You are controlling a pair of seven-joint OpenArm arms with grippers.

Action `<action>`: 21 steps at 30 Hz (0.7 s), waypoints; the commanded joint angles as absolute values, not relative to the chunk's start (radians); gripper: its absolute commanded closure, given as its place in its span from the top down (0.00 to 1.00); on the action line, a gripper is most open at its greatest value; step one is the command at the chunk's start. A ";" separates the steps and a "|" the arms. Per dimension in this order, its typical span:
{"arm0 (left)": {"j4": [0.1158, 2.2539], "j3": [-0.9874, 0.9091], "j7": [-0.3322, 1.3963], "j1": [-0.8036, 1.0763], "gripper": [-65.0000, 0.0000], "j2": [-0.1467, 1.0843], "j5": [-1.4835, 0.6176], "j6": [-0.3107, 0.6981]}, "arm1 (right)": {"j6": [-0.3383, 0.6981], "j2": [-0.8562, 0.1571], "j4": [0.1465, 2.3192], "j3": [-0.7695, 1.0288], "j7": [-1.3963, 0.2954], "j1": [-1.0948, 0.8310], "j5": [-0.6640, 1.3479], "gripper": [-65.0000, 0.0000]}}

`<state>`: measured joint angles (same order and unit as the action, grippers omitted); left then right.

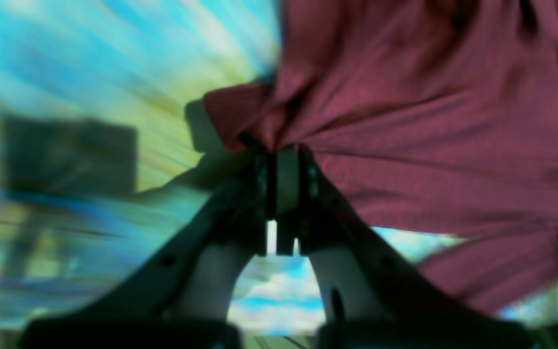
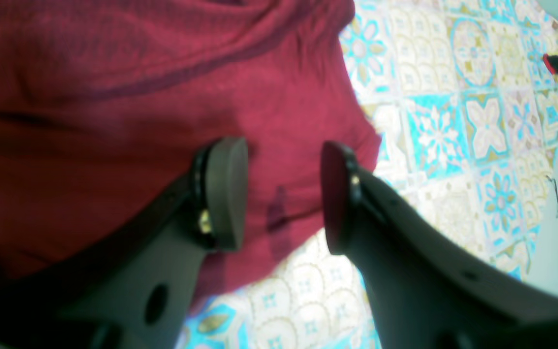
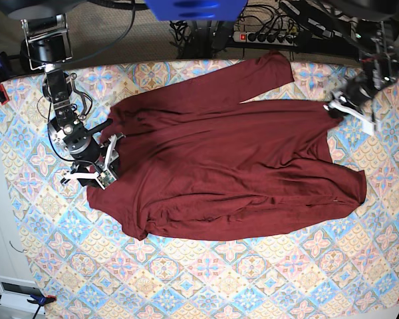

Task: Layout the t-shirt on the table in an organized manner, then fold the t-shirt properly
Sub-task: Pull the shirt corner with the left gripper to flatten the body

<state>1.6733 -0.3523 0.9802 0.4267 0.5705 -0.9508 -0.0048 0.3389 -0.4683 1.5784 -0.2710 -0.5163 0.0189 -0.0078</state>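
The plain dark red t-shirt of thin soft fabric (image 3: 226, 169) lies spread but rumpled across the middle of the table, a wide surface under a cloth of pastel blue, pink and cream floral tiles (image 3: 206, 279). Its long axis runs from one gripper to the other, so each arm sits at one end of the garment.

The left gripper (image 1: 284, 160) has its jaws pinched tight together on a bunched edge of the shirt. The fabric fans out from the jaws up and away to one side, drawn into taut creases that meet at the pinch. The blur of the tiled cloth behind suggests this arm is moving.

The right gripper (image 2: 284, 194) stands with its jaws moderately apart and grips nothing. The shirt's opposite edge lies directly beneath and between its pads (image 2: 225, 194), with bare tiled cloth just beyond the far jaw.

The coming move likely turns on this: the left end is held, while the right end lies straight below open jaws, so the right arm would only need to drop and close before both could pull the shirt flat.
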 commanded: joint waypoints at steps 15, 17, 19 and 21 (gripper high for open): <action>1.636 -0.397 0.975 0.424 0.00 0.748 -0.917 -0.002 | 0.331 -0.479 1.489 -0.265 -0.496 0.047 -0.005 0.37; 1.618 -0.392 0.975 0.424 0.00 0.743 -0.883 -0.002 | 0.331 -0.467 1.454 -0.265 -0.496 0.082 -0.004 0.37; 1.615 -0.389 0.975 0.424 0.00 0.736 -0.863 -0.002 | 0.331 -0.443 1.409 -0.265 -0.496 0.120 -0.004 0.37; 1.616 -0.389 0.975 0.424 0.00 0.714 -0.858 -0.002 | 0.331 -0.424 1.360 -0.265 -0.496 0.156 -0.004 0.37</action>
